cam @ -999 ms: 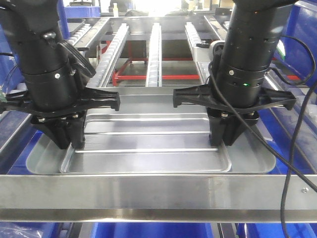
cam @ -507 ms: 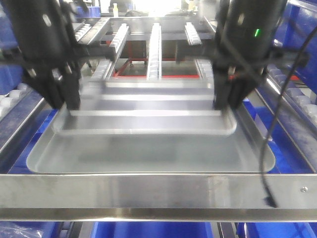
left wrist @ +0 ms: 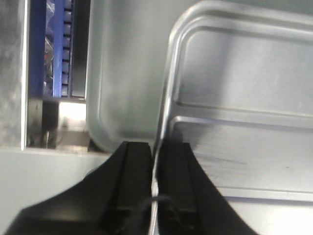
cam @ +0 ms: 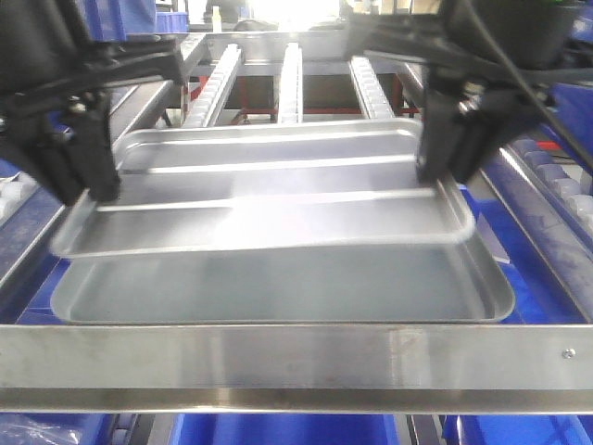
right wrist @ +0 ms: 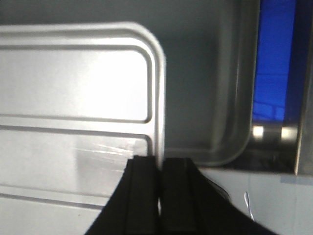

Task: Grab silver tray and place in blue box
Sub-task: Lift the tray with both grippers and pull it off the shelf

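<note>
I hold the silver tray (cam: 278, 199) level in the air by its two short ends. My left gripper (cam: 88, 190) is shut on its left rim, and the wrist view shows the thin rim of the silver tray (left wrist: 234, 83) pinched in the left gripper (left wrist: 155, 147). My right gripper (cam: 445, 171) is shut on the right rim, where the edge of the silver tray (right wrist: 73, 83) runs into the right gripper (right wrist: 160, 161). Blue box plastic (cam: 486, 222) shows below at both sides, and the blue box's ribbed wall (left wrist: 61, 49) is visible in the left wrist view.
A second, wider metal tray (cam: 278, 287) lies directly under the held one. A flat steel rack rail (cam: 296, 362) crosses the front. Roller conveyor lanes (cam: 290, 93) run away behind. More blue crates (cam: 565, 176) stand at the right.
Both grippers have risen with the silver tray, lifting it off the tray beneath. A gap now shows between the two trays.
</note>
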`<state>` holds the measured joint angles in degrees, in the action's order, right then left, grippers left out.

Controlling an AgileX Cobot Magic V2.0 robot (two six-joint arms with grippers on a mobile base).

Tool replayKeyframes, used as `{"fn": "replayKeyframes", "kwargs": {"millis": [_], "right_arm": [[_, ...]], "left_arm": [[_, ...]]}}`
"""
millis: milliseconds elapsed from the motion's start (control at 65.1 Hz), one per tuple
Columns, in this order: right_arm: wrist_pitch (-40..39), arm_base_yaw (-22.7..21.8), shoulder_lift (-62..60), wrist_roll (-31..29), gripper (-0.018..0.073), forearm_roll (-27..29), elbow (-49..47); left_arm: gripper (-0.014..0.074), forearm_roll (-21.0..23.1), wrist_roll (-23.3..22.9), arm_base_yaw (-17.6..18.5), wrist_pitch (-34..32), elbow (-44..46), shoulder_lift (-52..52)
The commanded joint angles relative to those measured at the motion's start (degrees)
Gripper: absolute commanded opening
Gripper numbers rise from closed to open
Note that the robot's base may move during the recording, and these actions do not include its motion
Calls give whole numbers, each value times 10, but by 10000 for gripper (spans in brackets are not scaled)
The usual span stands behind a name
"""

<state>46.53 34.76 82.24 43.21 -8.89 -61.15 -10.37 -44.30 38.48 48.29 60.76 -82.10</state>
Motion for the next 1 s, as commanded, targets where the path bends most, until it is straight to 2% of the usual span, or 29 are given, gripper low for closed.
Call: {"fn": "replayKeyframes", "kwargs": {"millis": [0,92,277,984], "right_arm": [[6,15,-36,23,57,-49,5],[10,25,-48,29,57,-53,19],[13,25,-61,33,57,-58,36],[8,25,-61,39,57,-58,46]], "left_arm": [[-11,-43,-39,20,10,-1,41],[-11,-56,-65,38,17,-19,54],[-11,-55,-67,57,7,-39,68],[-11,-48,-67,57,22,-39,69]]}}
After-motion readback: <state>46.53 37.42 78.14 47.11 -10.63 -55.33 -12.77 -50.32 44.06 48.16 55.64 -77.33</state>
